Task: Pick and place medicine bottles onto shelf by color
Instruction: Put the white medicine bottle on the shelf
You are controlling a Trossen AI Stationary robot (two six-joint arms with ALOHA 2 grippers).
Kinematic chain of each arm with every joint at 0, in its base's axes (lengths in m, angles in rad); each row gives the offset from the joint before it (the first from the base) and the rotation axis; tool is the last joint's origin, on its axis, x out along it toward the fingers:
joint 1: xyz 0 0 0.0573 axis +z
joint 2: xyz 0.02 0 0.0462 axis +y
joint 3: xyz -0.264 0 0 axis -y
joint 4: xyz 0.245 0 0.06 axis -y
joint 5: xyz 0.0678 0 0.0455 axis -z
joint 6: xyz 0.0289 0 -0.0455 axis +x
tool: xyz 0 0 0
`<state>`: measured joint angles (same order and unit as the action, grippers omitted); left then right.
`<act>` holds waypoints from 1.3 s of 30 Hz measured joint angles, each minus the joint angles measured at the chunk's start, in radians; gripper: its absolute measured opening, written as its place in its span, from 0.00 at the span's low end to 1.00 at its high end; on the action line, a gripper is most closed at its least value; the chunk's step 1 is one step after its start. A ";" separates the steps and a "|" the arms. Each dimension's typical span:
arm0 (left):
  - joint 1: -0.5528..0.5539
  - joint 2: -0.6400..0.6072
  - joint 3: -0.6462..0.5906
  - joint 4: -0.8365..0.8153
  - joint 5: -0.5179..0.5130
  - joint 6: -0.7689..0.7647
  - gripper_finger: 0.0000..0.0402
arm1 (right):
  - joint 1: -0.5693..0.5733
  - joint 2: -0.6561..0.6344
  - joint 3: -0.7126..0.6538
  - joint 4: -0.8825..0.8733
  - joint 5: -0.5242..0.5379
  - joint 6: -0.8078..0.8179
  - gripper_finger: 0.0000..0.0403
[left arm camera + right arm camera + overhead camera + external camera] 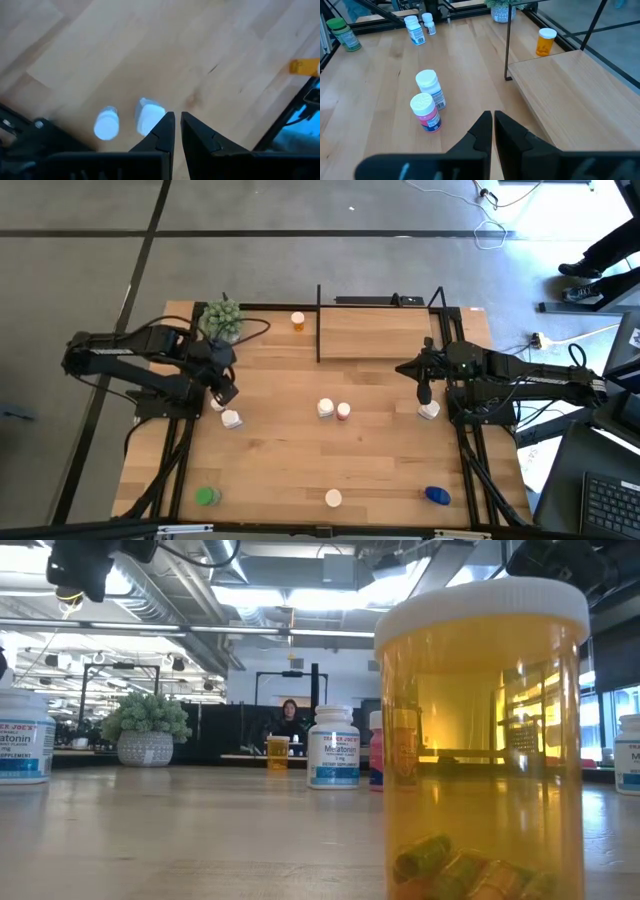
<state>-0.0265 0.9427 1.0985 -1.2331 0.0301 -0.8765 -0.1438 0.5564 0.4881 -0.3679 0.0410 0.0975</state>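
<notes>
Medicine bottles stand upright across the table: two white ones at the left, a white and a pink-red one at the centre, a white one at the right, an orange one at the far edge, and green, orange and blue ones along the near edge. The shelf stands at the far centre-right with nothing on its board. My left gripper is shut, above the two left white bottles. My right gripper is shut, beside the shelf's near edge.
A green bushy plant in a pot sits at the far left corner beside the left arm. The shelf's black posts rise at its corners. Bare tabletop lies between the centre pair and the near-edge bottles. A person sits in the room beyond the table.
</notes>
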 joint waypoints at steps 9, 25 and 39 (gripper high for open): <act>-0.076 0.007 0.000 -0.022 -0.015 -0.070 0.06 | 0.000 0.000 0.000 0.000 0.000 0.000 0.06; -0.136 0.044 0.000 -0.104 -0.068 0.060 0.34 | 0.000 0.000 0.000 0.000 0.000 0.000 0.06; -0.192 0.151 0.000 -0.112 -0.062 0.107 0.75 | 0.000 0.000 0.000 0.000 0.000 0.000 0.06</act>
<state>-0.2189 1.0933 1.0985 -1.3455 -0.0319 -0.7694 -0.1438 0.5561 0.4881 -0.3676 0.0410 0.0975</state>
